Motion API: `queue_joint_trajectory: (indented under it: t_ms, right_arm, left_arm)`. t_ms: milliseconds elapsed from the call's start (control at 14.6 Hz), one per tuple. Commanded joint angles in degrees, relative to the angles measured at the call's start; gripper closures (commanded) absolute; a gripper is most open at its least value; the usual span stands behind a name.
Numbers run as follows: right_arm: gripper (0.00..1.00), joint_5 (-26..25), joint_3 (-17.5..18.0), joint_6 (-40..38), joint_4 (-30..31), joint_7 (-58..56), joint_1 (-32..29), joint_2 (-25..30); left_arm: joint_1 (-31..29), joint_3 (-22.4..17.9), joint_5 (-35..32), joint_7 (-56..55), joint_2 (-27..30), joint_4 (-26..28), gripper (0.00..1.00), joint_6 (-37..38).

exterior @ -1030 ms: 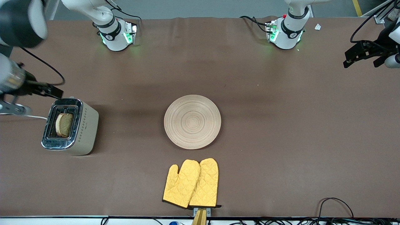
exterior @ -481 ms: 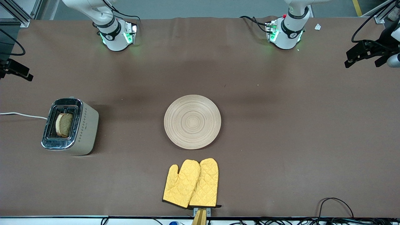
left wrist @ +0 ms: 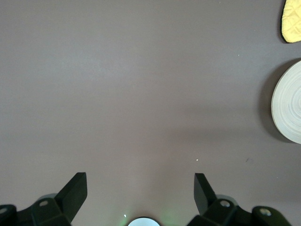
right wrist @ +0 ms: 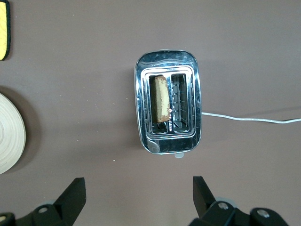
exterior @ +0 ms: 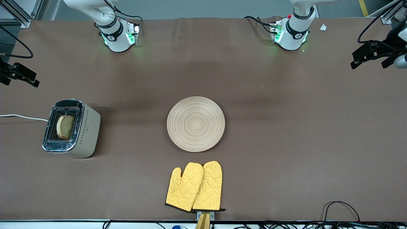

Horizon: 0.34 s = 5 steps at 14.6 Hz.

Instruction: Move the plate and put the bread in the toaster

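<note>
You have a pair of yellow quilted oven mitts (exterior: 194,186) lying side by side on the brown table (exterior: 302,133), near the front camera's edge.

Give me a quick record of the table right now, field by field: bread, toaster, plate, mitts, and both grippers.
bread: standing in one slot of the toaster, top edge showing
toaster: upright, toward the right arm's end of the table, second slot empty
plate: mid-table, bare
oven mitts: yellow pair, nearer the front camera than the plate
right gripper: open, empty, high over the toaster
left gripper: open, empty, over bare table
</note>
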State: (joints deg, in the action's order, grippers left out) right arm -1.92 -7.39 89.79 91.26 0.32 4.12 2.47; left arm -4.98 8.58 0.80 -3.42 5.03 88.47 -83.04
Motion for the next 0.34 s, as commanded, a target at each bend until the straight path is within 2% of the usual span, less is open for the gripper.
queue_joint_trajectory:
  t_ms: [0,275]
  right_arm:
    - [0.0,0.7,6.5,0.4,0.6,-0.4,-5.5,0.8]
    - [0.0,1.0,7.0,0.4,0.5,-0.6,-7.8,0.8]
  left_arm:
    - [0.3,0.3,-1.3,0.8,0.0,-0.8,0.0,0.3]
    - [0.4,0.4,-1.2,3.0,0.0,-0.8,0.0,0.3]
